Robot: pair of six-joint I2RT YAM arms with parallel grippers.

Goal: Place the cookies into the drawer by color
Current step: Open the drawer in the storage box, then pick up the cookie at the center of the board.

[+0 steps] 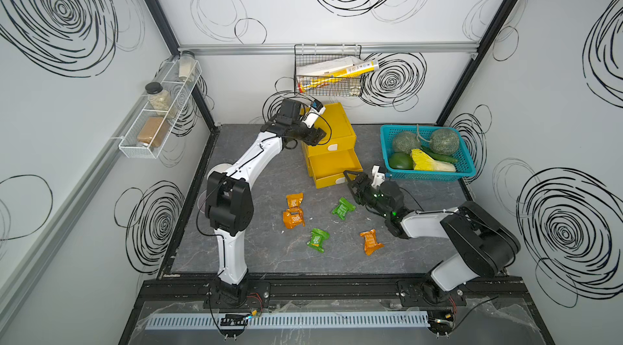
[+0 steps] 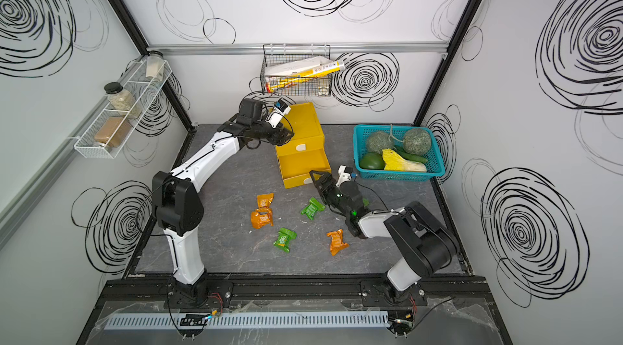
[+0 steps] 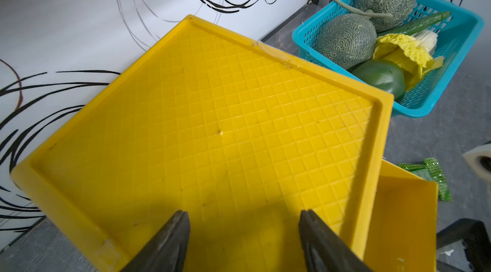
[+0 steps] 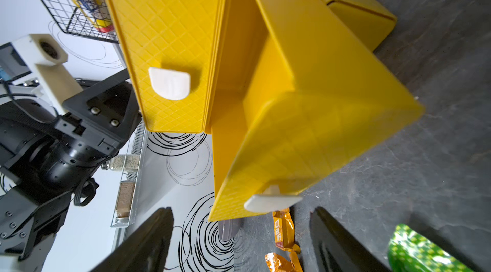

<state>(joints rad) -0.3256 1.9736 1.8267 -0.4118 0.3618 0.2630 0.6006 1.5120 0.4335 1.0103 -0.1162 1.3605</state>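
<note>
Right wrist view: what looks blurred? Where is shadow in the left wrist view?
Right wrist view: the open drawer and its white tab look soft; left wrist view: shadow darkens the chest top beside the left end effector.

White walls (image 1: 303, 16) scrawled with black spirals close me in, joined by black corner posts (image 1: 153, 3). The floor (image 1: 269, 259), lower centre of the frame, is a dark grey marbled slab. At left hangs a white wire shelf (image 1: 138, 152) of jars (image 1: 158, 97). At upper centre a black wire basket (image 1: 337, 91) hangs from a metal rail (image 1: 236, 48). The light is even.
</note>
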